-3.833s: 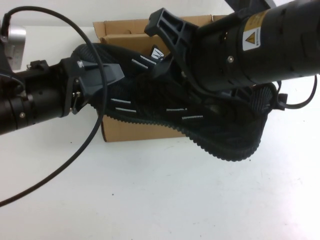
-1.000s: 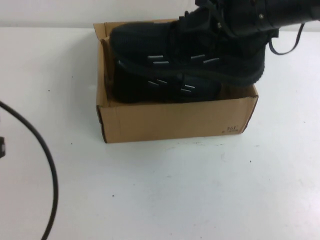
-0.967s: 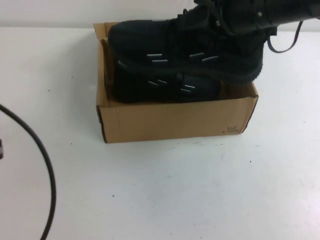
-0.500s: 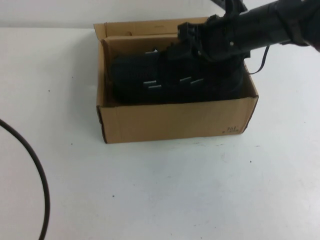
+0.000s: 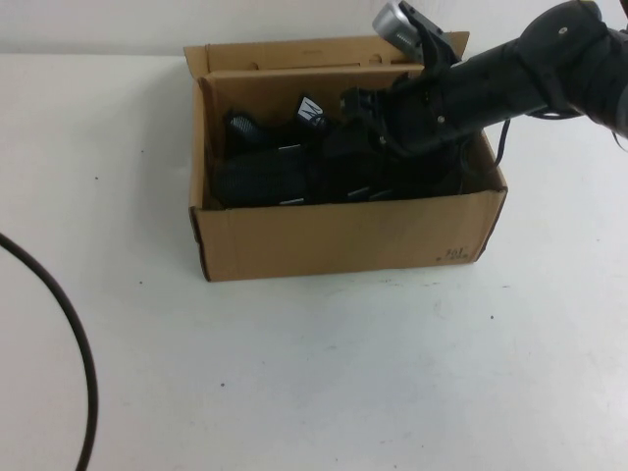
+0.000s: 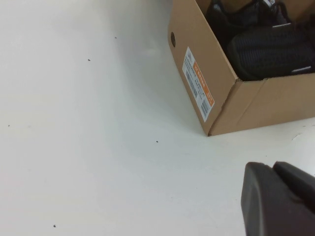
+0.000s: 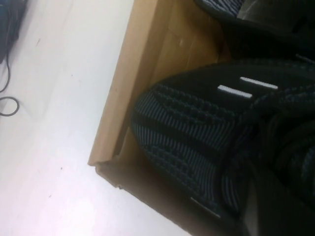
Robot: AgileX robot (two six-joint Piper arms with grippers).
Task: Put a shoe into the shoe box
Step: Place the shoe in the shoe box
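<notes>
The brown cardboard shoe box (image 5: 343, 240) stands open on the white table. Two black sneakers lie inside it. One shoe (image 5: 265, 182) lies along the box's front side, and a tongue with a white logo tag (image 5: 310, 106) sticks up behind it. My right gripper (image 5: 355, 116) reaches down into the box from the right and is shut on the shoe (image 7: 197, 128); one finger (image 7: 268, 211) presses against the knit. My left gripper (image 6: 276, 196) is shut and empty, high over the table, left of the box (image 6: 216, 83).
A black cable (image 5: 69, 324) curves over the table at the far left. The box's left end has a round hole (image 6: 173, 39) and an orange and white label (image 6: 198, 84). The lid flap (image 5: 294, 54) stands up at the back.
My right gripper has lowered the shoe from above the box down into it, beside the other shoe. My left arm has left the high view.
</notes>
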